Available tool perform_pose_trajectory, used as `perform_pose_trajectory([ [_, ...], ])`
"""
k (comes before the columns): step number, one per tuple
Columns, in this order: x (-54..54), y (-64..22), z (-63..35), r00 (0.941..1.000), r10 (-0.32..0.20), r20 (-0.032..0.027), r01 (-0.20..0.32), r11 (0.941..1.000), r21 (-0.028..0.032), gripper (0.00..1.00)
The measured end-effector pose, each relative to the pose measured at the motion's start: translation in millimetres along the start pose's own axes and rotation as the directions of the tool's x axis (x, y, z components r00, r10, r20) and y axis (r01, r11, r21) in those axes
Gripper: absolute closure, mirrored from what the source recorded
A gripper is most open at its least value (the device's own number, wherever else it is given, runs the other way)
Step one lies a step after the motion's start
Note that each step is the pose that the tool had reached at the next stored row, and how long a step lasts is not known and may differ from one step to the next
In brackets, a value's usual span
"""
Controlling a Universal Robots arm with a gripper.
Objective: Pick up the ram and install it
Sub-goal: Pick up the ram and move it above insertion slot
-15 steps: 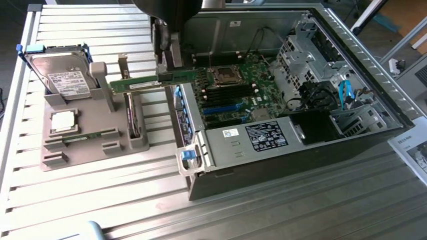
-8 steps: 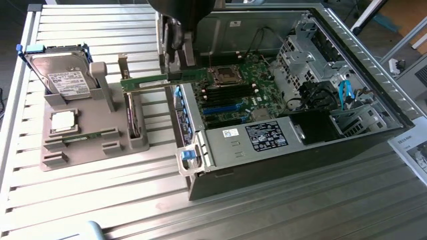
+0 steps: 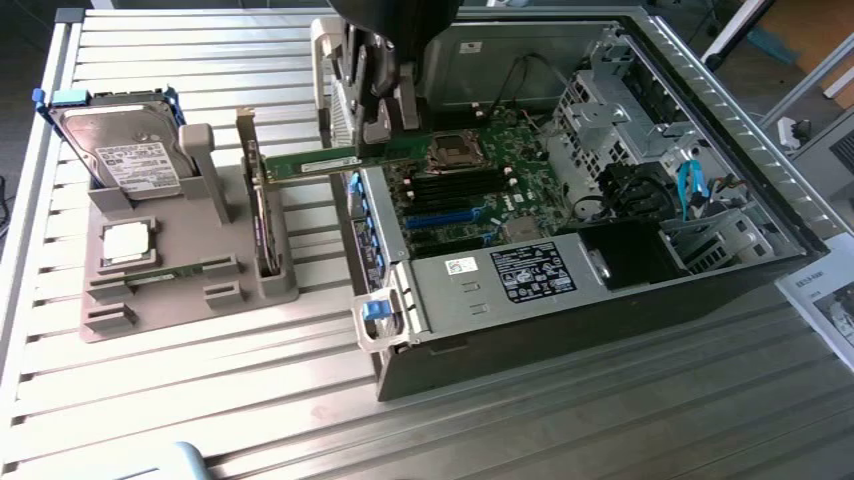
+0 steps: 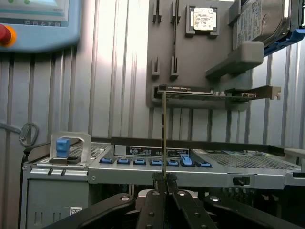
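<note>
Though edge-on — ram [image 4: 164,138] betw. fingers [image 4: 151,205]

Tabletop [image 3: 561,420]: silver metal, made of long parallel ribbed slats with grooves between them.

Directly on it were:
- Grey moulded holder [image 3: 167,305], a flat base with upright posts and slots. It stood toward the exterior view's left.
- Open computer case [image 3: 534,350] with a dark outer wall, laid on its side with the inside facing up. It sat just beside the holder on the exterior view's right, with a strip of bare slats between them.
- White printed leaflet [image 3: 827,290], at the exterior view's right edge, near the case.
- Pale blue-grey control unit [image 4: 43,28] with a screen and a red button, well apart from the holder.
</note>
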State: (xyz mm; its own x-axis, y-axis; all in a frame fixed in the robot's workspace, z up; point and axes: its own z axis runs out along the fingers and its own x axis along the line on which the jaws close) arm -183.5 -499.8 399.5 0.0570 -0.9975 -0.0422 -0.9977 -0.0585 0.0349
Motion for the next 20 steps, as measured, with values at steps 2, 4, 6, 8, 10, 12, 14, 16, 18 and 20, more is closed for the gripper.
perform_pose_trajectory([
  [2,0.3,-4.8,-0.2,1.0,0.0,0.0008,0.0,1.0,0.0001,0.88],
  [4,0.5,-8.1,-0.3,1.0,0.0,0.0012,0.0,1.0,0.0001,0.88],
  [6,0.8,-14.1,-0.5,1.0,0.0,0.0023,0.0,1.0,0.0001,0.88],
  [8,1.2,-20.2,-0.7,1.0,0.0,0.0032,0.0,1.0,0.0002,0.88],
  [10,1.5,-25.9,-1.0,1.0,0.0,0.0041,0.0,1.0,0.0002,0.88],
  [12,1.7,-29.0,-1.0,1.0,0.0,0.0047,0.0,1.0,0.0003,0.88],
  [14,1.8,-32.1,-1.2,1.0,0.0,0.0051,0.0,1.0,0.0003,0.88],
  [16,2.0,-35.1,-1.3,1.0,0.0,0.0057,0.0,1.0,0.0003,0.88],
  [18,2.2,-38.3,-1.4,1.0,0.0,0.0062,0.0,1.0,0.0004,0.88],
  [20,2.4,-41.3,-1.6,1.0,0.0,0.0067,0.0,1.0,0.0004,0.88],
])
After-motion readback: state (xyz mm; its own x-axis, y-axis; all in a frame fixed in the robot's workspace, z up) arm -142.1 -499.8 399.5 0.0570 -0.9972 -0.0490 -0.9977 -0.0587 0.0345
